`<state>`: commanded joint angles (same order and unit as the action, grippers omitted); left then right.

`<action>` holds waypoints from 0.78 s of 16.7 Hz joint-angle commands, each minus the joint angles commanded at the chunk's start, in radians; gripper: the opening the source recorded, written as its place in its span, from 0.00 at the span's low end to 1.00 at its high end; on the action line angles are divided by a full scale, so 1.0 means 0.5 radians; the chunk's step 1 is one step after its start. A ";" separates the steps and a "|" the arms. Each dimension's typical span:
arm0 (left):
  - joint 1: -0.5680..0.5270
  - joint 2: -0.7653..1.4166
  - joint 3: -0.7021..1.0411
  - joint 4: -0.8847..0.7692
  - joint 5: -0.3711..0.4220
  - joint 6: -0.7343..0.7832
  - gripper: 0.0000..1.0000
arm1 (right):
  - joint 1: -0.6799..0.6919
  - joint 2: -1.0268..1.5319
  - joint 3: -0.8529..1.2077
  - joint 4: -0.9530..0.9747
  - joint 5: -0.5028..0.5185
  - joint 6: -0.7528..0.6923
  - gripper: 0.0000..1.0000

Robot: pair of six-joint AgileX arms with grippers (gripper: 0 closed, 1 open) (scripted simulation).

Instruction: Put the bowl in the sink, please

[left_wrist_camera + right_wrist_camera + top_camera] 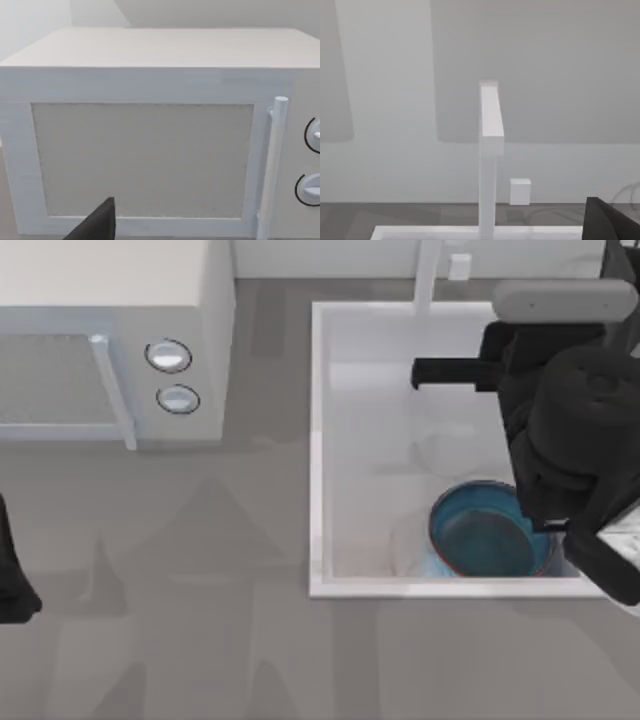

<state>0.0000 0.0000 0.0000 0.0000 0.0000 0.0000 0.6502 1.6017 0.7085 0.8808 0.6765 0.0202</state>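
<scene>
The right claw (425, 373) reaches out over the sink (320, 440) toward the top view's left, raised above the basin and pointed near the faucet (428, 275) end. Its dark fingers read as one narrow bar from above, and whether they are parted or pressed together I cannot tell — but nothing is between them and they touch nothing. In the right wrist view a dark finger (610, 222) edges in at the corner, with the faucet's upright post in front of it and the sink's rim below.

The bowl (490, 530) sits upright on the sink floor, in the corner nearest the desk's front edge and toward the top view's right, partly under the bulk of the right arm. It is apart from the claw, so by my reading the placing is done and the arm stands high simply to be clear of the basin walls.

The left claw (12, 585) is parked at the far left of the desk (200, 640), facing the microwave (150, 150); one dark fingertip shows in the left wrist view, too little to judge its opening — it holds nothing I can see
</scene>
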 joint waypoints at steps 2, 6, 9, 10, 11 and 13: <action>0.000 0.000 0.000 0.000 0.000 0.000 1.00 | -0.007 0.009 0.003 -0.006 0.000 -0.004 0.00; 0.000 0.000 0.000 0.000 0.000 0.000 1.00 | -0.003 0.112 -0.017 0.087 0.003 -0.005 0.00; 0.000 0.000 0.000 0.000 0.000 0.000 1.00 | -0.006 0.320 -0.062 0.286 0.014 -0.012 0.00; 0.000 0.000 0.000 0.000 0.000 0.000 1.00 | -0.008 0.405 -0.081 0.368 0.019 -0.015 0.00; 0.000 0.000 0.000 0.000 0.000 0.000 1.00 | -0.010 0.495 -0.102 0.456 0.025 -0.018 0.00; 0.000 0.000 0.000 0.000 0.000 0.000 1.00 | -0.014 0.677 -0.141 0.650 0.033 -0.024 0.00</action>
<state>0.0000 0.0000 0.0000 0.0000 0.0000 0.0000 0.6432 1.9402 0.6381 1.2056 0.6932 0.0082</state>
